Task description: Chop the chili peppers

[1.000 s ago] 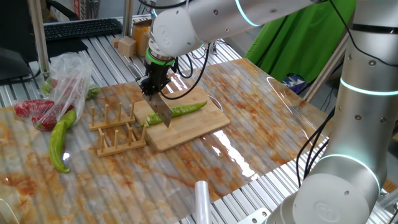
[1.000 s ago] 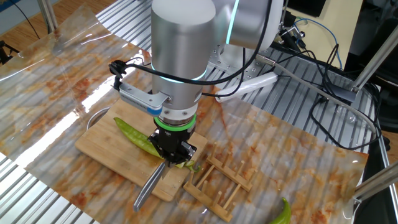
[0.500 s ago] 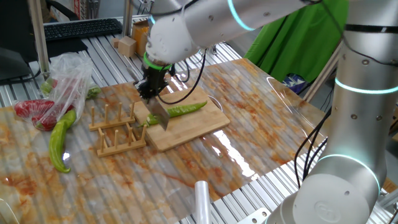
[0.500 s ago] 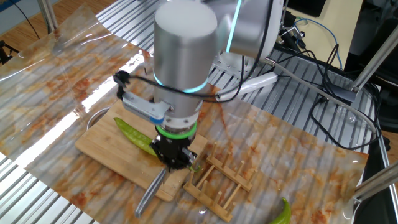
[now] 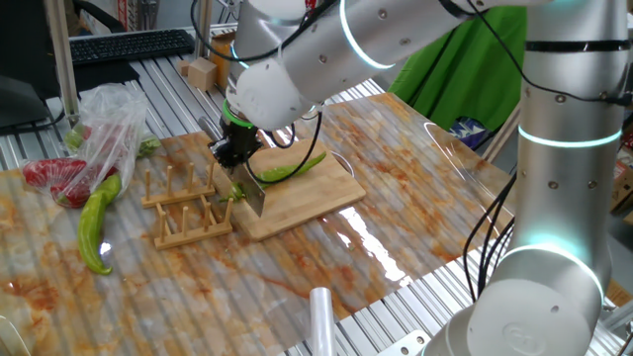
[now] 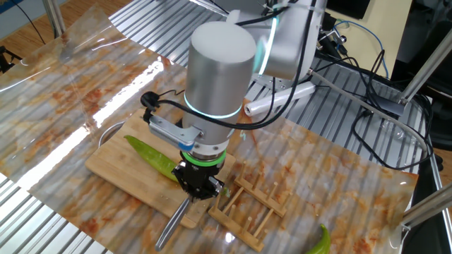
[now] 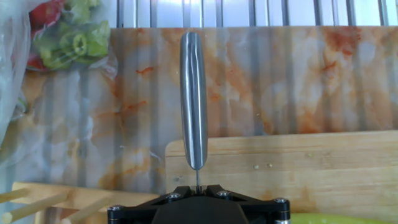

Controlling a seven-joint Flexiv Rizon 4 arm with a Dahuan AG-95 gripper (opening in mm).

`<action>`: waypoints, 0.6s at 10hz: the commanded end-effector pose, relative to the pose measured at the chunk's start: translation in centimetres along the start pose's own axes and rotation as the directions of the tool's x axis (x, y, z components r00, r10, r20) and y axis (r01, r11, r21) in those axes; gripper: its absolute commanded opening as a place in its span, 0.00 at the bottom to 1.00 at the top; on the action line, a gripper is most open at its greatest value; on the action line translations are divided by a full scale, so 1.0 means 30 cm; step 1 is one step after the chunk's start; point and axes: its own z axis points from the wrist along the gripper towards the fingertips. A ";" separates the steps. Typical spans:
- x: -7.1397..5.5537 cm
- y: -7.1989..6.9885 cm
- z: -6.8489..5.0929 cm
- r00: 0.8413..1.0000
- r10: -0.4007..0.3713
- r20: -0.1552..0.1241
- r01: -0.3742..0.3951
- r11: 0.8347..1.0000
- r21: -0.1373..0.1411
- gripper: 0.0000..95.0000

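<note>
table (image 5: 396,188): marbled orange-white sheet over a slatted metal bench.
arm (image 6: 219,77): comes down over the board's rack end, hand pointing straight down.
board (image 5: 316,203): bamboo, middle of the table, its long side running from 8 to 2 o'clock in the one fixed view.
rack (image 5: 183,213): wooden peg rack, just beside the board at 9 o'clock.
bag (image 5: 99,124): clear plastic with red peppers, well off at 10 o'clock.
pale pepper (image 5: 94,222): thick and curved, beside the bag; not for cutting.
chili (image 5: 292,170): one whole dark-green chili on the board, long axis along the board, tip toward 2 o'clock, stem end under the hand.
knife (image 5: 252,190): blade hangs edge-down and crosses the chili near its stem end, roughly square to its long axis; whether the edge has gone through is hidden.
gripper (image 5: 235,148): fingers clamped tight on the top of the knife blade, just beside the handle, directly above the stem end.
key relation: nearly all the uncut length lies toward 2 o'clock from the blade, so further cuts would likely step that way.
</note>
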 end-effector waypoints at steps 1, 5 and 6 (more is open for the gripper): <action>-0.001 0.008 0.002 1.000 0.007 0.016 -0.007 1.000 0.000 0.00; 0.001 0.006 -0.044 1.000 0.011 0.018 -0.011 1.000 -0.005 0.00; 0.001 0.006 -0.046 1.000 0.011 0.019 -0.011 1.000 -0.001 0.00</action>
